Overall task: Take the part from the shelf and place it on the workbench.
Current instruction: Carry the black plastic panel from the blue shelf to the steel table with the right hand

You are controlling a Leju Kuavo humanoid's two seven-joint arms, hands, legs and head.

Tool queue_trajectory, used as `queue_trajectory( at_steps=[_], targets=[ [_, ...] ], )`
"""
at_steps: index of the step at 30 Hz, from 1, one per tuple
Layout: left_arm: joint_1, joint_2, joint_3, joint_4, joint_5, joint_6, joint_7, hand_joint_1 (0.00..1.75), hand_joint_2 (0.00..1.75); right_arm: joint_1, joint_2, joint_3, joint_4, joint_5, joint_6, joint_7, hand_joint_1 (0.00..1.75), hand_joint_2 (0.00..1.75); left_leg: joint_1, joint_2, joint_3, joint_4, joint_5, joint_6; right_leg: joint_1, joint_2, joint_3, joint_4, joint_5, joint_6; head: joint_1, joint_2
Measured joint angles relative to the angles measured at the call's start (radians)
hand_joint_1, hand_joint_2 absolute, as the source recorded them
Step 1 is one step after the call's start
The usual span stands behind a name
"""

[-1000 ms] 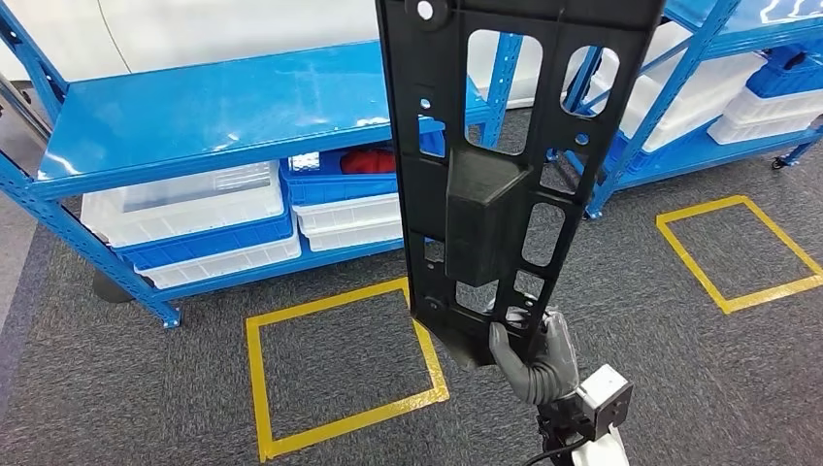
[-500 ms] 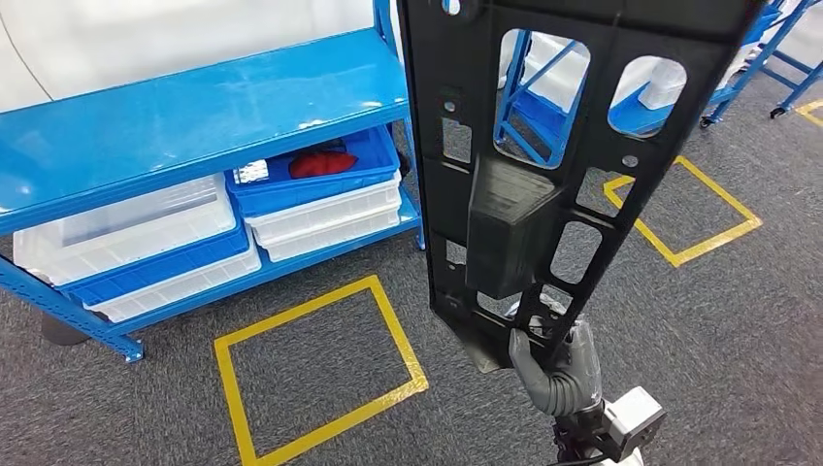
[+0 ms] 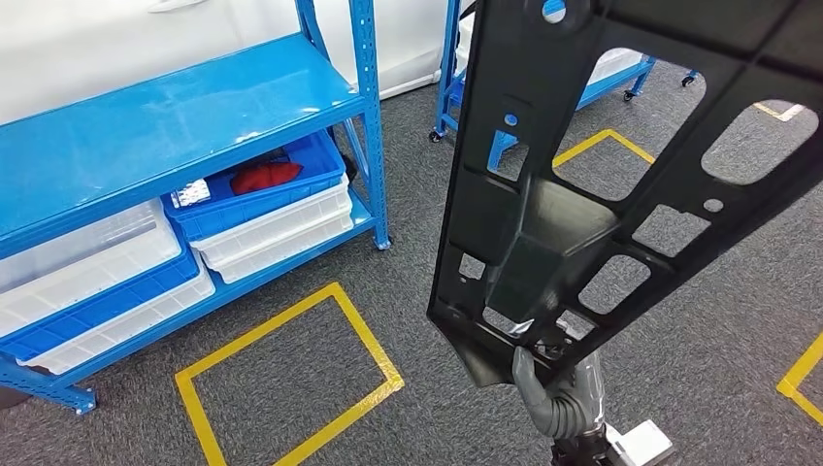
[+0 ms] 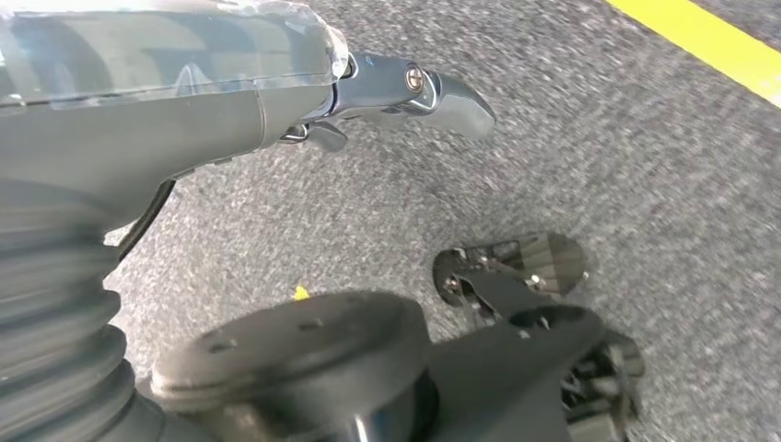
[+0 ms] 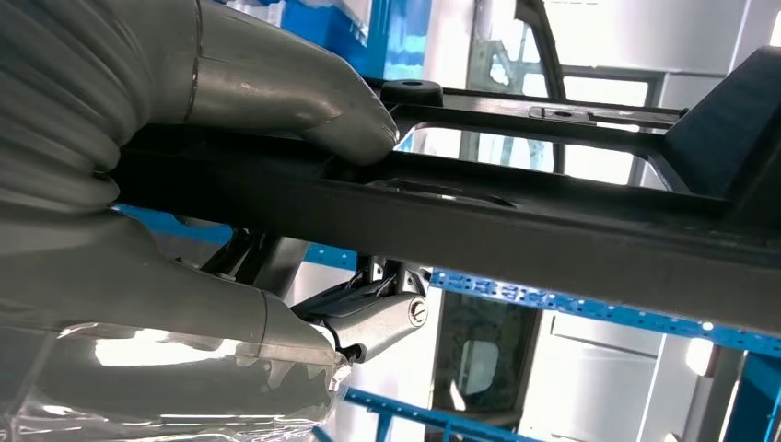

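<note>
Notice first that your right hand (image 3: pixel 553 374) has its grey thumb (image 5: pixel 304 101) pressed on one face of the long black perforated plastic panel (image 3: pixel 602 184) with darker fingers (image 5: pixel 378 322) curled under the opposite face, so the part is clamped only at its lowest corner. From that corner the panel rises steeply and leans to the right, its whole length standing above the grip and blocking much of your head view. Your left hand (image 4: pixel 276 101) hangs over the grey carpet floor (image 4: pixel 589 129); I cannot tell how its fingers sit, though nothing appears in it.

To my eye, the danger is leverage: held so low, the panel could pivot or slip through the fingers if you swing or stop sharply. Its raised end could also clip a post of the blue steel shelf rack (image 3: pixel 367 116) just beside it. No workbench is visible, so you would be steering partly blind.
</note>
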Motion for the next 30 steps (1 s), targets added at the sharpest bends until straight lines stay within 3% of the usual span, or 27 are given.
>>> queue_trajectory(
  at_steps=[2,4,6,7,8,10,12,14,16,18,19,21,22,23,24,25,27,29,30],
  targets=[
    [0.0,0.004,0.005,-0.001,0.006,0.001,0.005,0.0,1.75,0.014,0.005,-0.004,-0.009,0.002,-0.007,-0.006,1.75,1.75,0.003,0.021,0.002,-0.009,0.008,0.014,0.002,-0.031,-0.018,0.034,-0.023,0.01,0.0,0.0],
    [0.004,0.008,0.015,-0.001,0.02,0.004,0.014,0.0,1.75,0.02,0.011,-0.007,-0.013,0.0,-0.008,-0.012,1.75,1.75,0.001,0.047,0.001,-0.013,0.012,0.023,0.002,-0.086,-0.07,0.146,-0.087,0.016,0.0,0.0],
    [0.01,0.013,0.029,-0.001,0.036,0.007,0.021,0.0,1.75,0.027,0.017,-0.011,-0.014,-0.005,-0.007,-0.015,1.75,1.75,-0.002,0.075,0.0,-0.013,0.011,0.025,-0.001,-0.109,-0.126,0.267,-0.135,0.021,0.0,0.0],
    [0.012,0.015,0.035,-0.001,0.041,0.008,0.022,0.0,1.75,0.033,0.019,-0.012,-0.014,-0.008,-0.006,-0.015,1.75,1.75,-0.003,0.087,0.0,-0.012,0.01,0.025,-0.003,-0.113,-0.136,0.291,-0.137,0.022,0.0,0.0],
    [0.013,0.017,0.04,-0.001,0.044,0.008,0.022,0.0,1.75,0.038,0.02,-0.014,-0.014,-0.01,-0.005,-0.015,1.75,1.75,-0.003,0.096,0.0,-0.012,0.009,0.024,-0.004,-0.116,-0.131,0.285,-0.126,0.022,0.0,0.0],
    [0.012,0.019,0.046,-0.001,0.045,0.008,0.024,0.0,1.75,0.043,0.024,-0.017,-0.014,-0.014,-0.002,-0.016,1.75,1.75,-0.004,0.112,0.003,-0.012,0.006,0.021,-0.004,-0.129,-0.08,0.194,-0.076,0.019,0.0,0.0],
    [0.012,0.021,0.051,-0.001,0.045,0.008,0.03,0.0,1.75,0.042,0.03,-0.019,-0.014,-0.015,0.006,-0.016,1.75,1.75,-0.008,0.127,0.008,-0.01,0.001,0.013,0.003,-0.175,-0.009,0.065,-0.036,0.008,0.0,0.0],
    [0.012,0.022,0.056,-0.002,0.048,0.011,0.036,0.0,1.75,0.039,0.036,-0.019,-0.013,-0.016,0.014,-0.016,1.75,1.75,-0.013,0.145,0.013,-0.008,-0.004,0.004,0.013,-0.201,0.023,0.002,-0.026,-0.006,0.0,0.0],
    [0.011,0.023,0.063,-0.002,0.055,0.016,0.036,0.0,1.75,0.038,0.039,-0.019,-0.01,-0.016,0.018,-0.017,1.75,1.75,-0.015,0.163,0.016,-0.01,-0.007,-0.006,0.014,-0.179,0.02,-0.003,-0.023,-0.017,0.0,0.0],
    [0.009,0.025,0.068,-0.003,0.061,0.021,0.034,0.0,1.75,0.035,0.043,-0.019,-0.007,-0.016,0.021,-0.018,1.75,1.75,-0.012,0.14,0.011,0.015,-0.031,-0.016,0.009,-0.157,0.021,-0.011,-0.017,-0.03,0.0,0.0],
    [0.01,0.026,0.071,-0.003,0.063,0.023,0.033,0.0,1.75,0.032,0.045,-0.019,-0.005,-0.017,0.024,-0.019,1.75,1.75,-0.01,0.115,-0.005,0.055,-0.058,-0.02,0.006,-0.146,0.022,-0.015,-0.013,-0.036,0.0,0.0],
    [0.012,0.027,0.077,-0.003,0.066,0.025,0.033,0.0,1.75,0.027,0.05,-0.018,-0.001,-0.017,0.026,-0.019,1.75,1.75,-0.007,0.069,-0.065,0.19,-0.126,-0.025,0.006,-0.123,0.019,-0.015,-0.01,-0.042,0.0,0.0],
    [0.012,0.028,0.08,-0.003,0.067,0.025,0.032,0.0,1.75,0.027,0.051,-0.018,0.002,-0.018,0.027,-0.019,1.75,1.75,-0.007,0.061,-0.093,0.251,-0.148,-0.026,0.007,-0.11,0.018,-0.015,-0.009,-0.042,0.0,0.0],
    [0.012,0.028,0.082,-0.003,0.068,0.025,0.032,0.0,1.75,0.027,0.052,-0.018,0.005,-0.018,0.027,-0.019,1.75,1.75,-0.007,0.059,-0.108,0.282,-0.15,-0.026,0.008,-0.096,0.018,-0.014,-0.009,-0.043,0.0,0.0],
    [0.011,0.029,0.084,-0.003,0.069,0.025,0.032,0.0,1.75,0.027,0.052,-0.018,0.008,-0.018,0.027,-0.019,1.75,1.75,-0.007,0.057,-0.104,0.272,-0.131,-0.026,0.008,-0.083,0.019,-0.013,-0.008,-0.043,0.0,0.0],
    [0.01,0.029,0.085,-0.003,0.069,0.025,0.032,0.0,1.75,0.027,0.052,-0.018,0.01,-0.018,0.027,-0.019,1.75,1.75,-0.006,0.053,-0.082,0.224,-0.095,-0.023,0.008,-0.069,0.02,-0.011,-0.008,-0.042,0.0,0.0],
    [0.012,0.03,0.086,-0.003,0.069,0.025,0.033,0.0,1.75,0.026,0.053,-0.018,0.011,-0.018,0.027,-0.019,1.75,1.75,-0.004,0.017,-0.021,0.084,-0.026,-0.016,0.009,-0.044,0.019,-0.006,-0.008,-0.037,0.0,0.0],
    [0.014,0.032,0.089,-0.004,0.069,0.025,0.033,0.0,1.75,0.025,0.054,-0.018,0.012,-0.018,0.027,-0.019,1.75,1.75,-0.003,-0.015,0.009,0.006,-0.005,-0.009,0.007,-0.022,0.009,-0.001,-0.004,-0.025,0.0,0.0],
    [0.013,0.032,0.09,-0.004,0.068,0.025,0.033,0.0,1.75,0.025,0.055,-0.018,0.012,-0.018,0.027,-0.019,1.75,1.75,-0.005,-0.016,0.01,0.0,-0.007,-0.005,0.006,-0.013,0.003,-0.001,0.0,-0.017,0.0,0.0]
  ],
)
